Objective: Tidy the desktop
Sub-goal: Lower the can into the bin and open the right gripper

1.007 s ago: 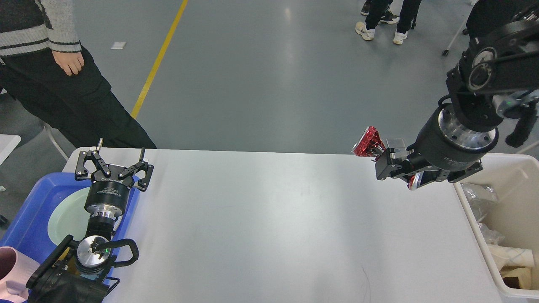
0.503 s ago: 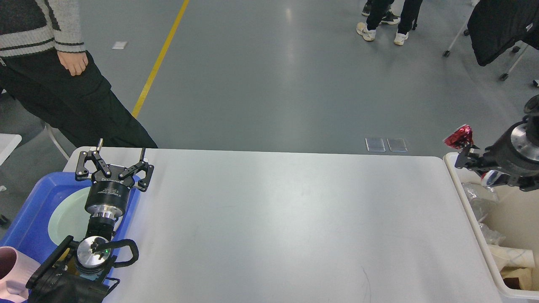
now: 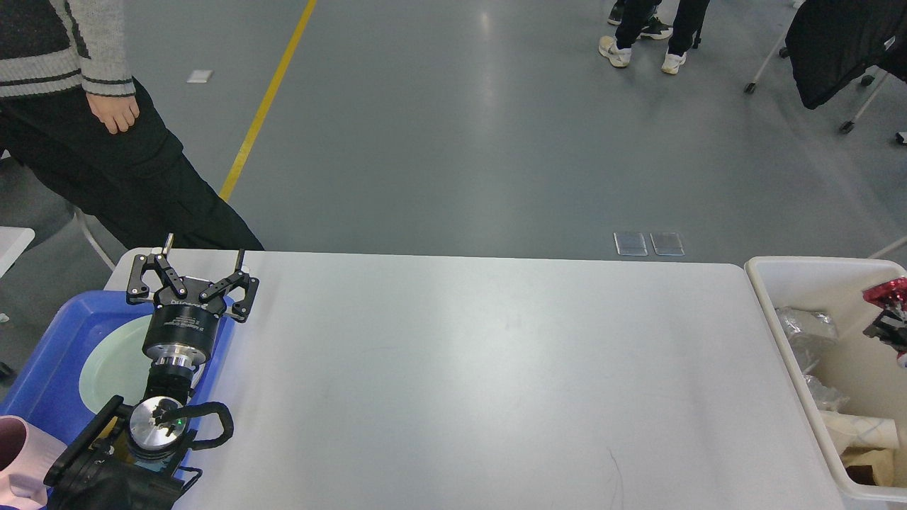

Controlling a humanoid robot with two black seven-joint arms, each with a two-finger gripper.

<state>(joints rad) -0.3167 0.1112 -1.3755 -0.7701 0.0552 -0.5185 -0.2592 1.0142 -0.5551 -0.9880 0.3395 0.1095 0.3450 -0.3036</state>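
The white desktop is bare across its whole width. My left gripper hovers open over its far left corner, above the edge of a blue tray, with nothing between its fingers. My right gripper shows only at the right edge of the view, over the cream-white bin. It is shut on a crumpled red foil wrapper, held above the bin's inside.
The blue tray holds a pale green plate and a pink cup. The bin contains clear plastic and paper scraps. A person stands close behind the table's left corner. Two glass-like plates lie on the floor beyond.
My right arm swung right from over the table's far right corner to above the bin, carrying the red wrapper. The left arm stayed still.
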